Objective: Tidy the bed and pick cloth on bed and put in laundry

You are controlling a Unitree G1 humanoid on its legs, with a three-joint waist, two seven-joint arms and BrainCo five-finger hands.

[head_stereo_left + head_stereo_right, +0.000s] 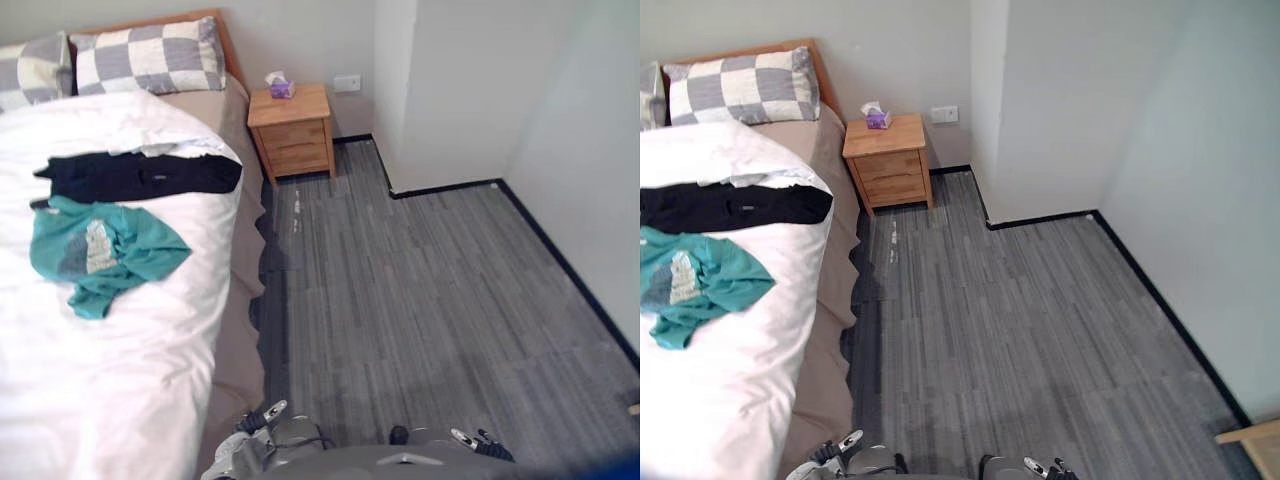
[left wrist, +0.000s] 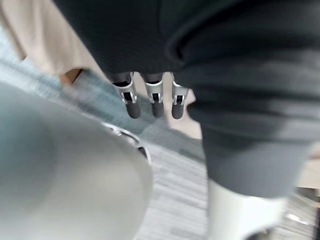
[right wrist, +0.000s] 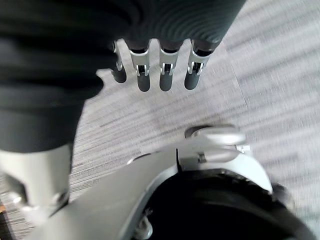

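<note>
black cloth [image 1: 140, 175] stretches crosswise over bed [image 1: 120, 380], teal cloth [image 1: 100, 250] crumpled beside it; left hand [image 2: 156, 100] and right hand [image 3: 167, 75] fingers released.

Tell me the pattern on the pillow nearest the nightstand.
The pillow has grey-and-white checks, clearest in the left eye view.

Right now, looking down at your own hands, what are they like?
The left hand and right hand look alike: slim silver fingers in a row, each ending in a rounded dark tip. A dark ribbed cover wraps the back of the hand and the wrist.
</note>
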